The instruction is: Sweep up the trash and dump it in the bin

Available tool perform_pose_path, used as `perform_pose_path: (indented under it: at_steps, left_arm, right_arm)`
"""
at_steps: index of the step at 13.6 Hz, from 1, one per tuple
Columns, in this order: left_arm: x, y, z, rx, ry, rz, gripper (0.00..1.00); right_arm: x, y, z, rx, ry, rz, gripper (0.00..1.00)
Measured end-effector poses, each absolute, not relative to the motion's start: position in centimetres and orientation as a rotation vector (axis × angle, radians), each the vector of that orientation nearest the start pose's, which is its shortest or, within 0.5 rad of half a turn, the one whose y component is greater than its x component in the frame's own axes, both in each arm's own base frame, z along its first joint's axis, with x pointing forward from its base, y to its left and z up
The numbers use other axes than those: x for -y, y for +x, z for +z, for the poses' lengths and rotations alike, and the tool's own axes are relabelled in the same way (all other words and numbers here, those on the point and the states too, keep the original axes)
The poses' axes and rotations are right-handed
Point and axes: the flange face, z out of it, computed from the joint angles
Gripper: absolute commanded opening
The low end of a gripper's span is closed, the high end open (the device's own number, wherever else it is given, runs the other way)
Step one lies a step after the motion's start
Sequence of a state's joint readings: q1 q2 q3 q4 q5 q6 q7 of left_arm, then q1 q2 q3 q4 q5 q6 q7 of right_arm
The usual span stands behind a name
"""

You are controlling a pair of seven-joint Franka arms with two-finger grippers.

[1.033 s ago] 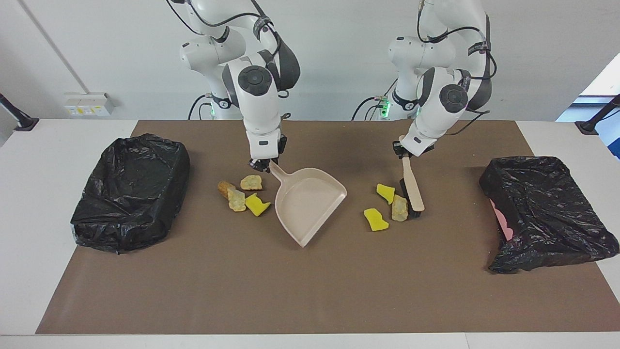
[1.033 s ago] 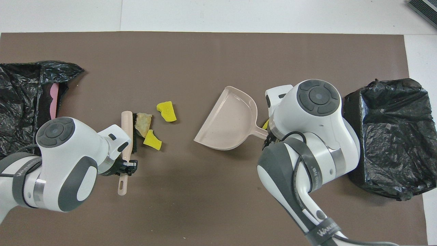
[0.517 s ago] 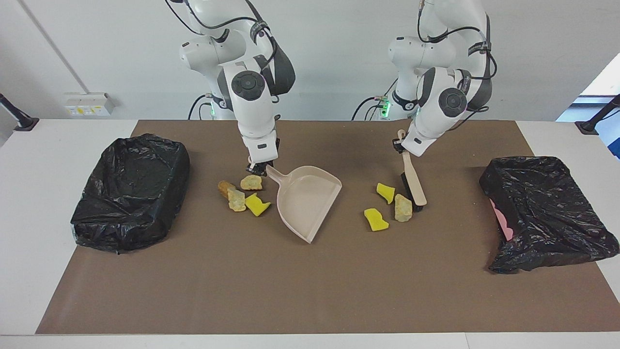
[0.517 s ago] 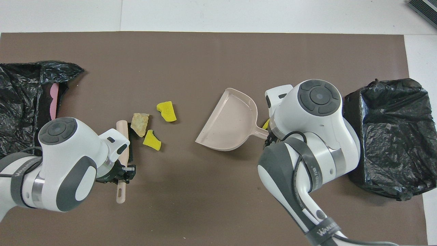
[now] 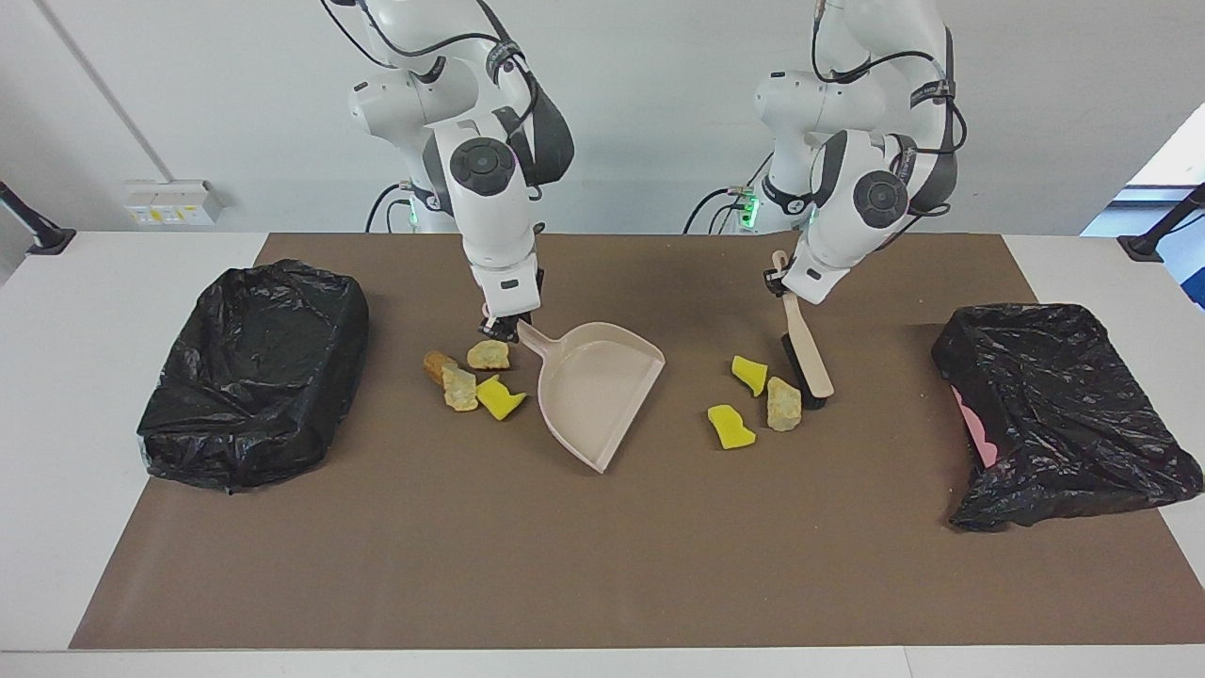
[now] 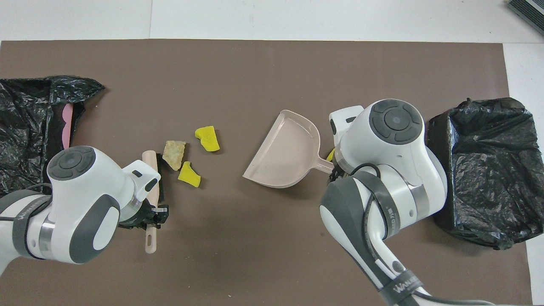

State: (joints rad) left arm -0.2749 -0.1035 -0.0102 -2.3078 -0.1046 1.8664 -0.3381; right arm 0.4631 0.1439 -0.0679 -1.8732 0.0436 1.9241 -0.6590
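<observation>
My right gripper (image 5: 500, 328) is shut on the handle of the beige dustpan (image 5: 593, 388), whose open mouth faces the left arm's end of the table. Beside its handle lie tan bread chunks (image 5: 489, 355) and a yellow sponge scrap (image 5: 499, 397). My left gripper (image 5: 779, 282) is shut on the wooden handle of the brush (image 5: 807, 350), which slants down with its black bristles at the mat. Next to the bristles lie a bread chunk (image 5: 783, 405) and two yellow scraps (image 5: 730, 427). From above, the brush (image 6: 152, 187) and dustpan (image 6: 289, 153) stand well apart.
A black-bagged bin (image 5: 254, 372) stands at the right arm's end of the brown mat (image 5: 602, 565). Another black-bagged bin (image 5: 1064, 414) stands at the left arm's end, with a pink patch showing at its side.
The left gripper drew the brush back toward the robots, leaving the bread chunk beside the bristles. The right gripper turned the dustpan slightly. The left gripper is now still; the right is moving slowly.
</observation>
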Motion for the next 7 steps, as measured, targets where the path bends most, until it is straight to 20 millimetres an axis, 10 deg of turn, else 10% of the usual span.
perform_pose_path:
  at_steps: [7]
  left_arm:
    - [13.6, 43.5, 36.5, 0.157, -3.075, 0.544, 0.0]
  right_arm:
    - [-25.3, 53.1, 38.9, 1.591, -2.69, 0.169, 0.0]
